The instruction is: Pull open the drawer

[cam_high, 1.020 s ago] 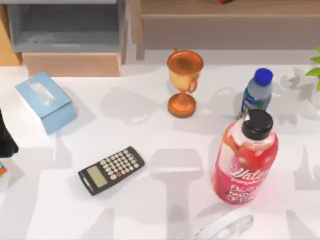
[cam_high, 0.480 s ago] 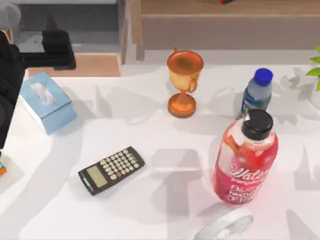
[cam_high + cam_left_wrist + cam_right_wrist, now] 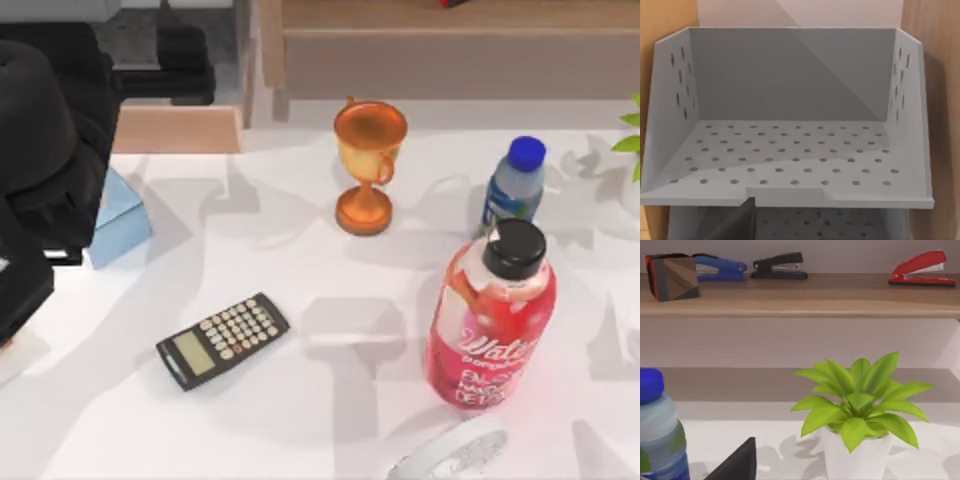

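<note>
The drawer stands at the table's back left, and its light tan front panel (image 3: 176,130) shows below my left arm. My left gripper (image 3: 185,68) hangs over the drawer's grey inside, just behind the panel, with its fingers apart and nothing between them. The black arm covers most of the drawer in the top view. The left wrist view looks into a grey perforated compartment (image 3: 790,150) set between wooden side walls, with a second perforated floor (image 3: 840,222) below its front lip. My right arm is parked off to the right.
A blue tissue box (image 3: 122,215) lies half under the left arm. A calculator (image 3: 222,340), copper trophy (image 3: 368,165), blue-capped bottle (image 3: 515,185) and large red bottle (image 3: 492,320) stand on the table. A long shelf unit (image 3: 450,50) runs along the back right, with a potted plant (image 3: 857,405) before it.
My left arm has swung in from the table's left edge, passed over the tissue box and moved back and right to above the drawer. The objects have not moved.
</note>
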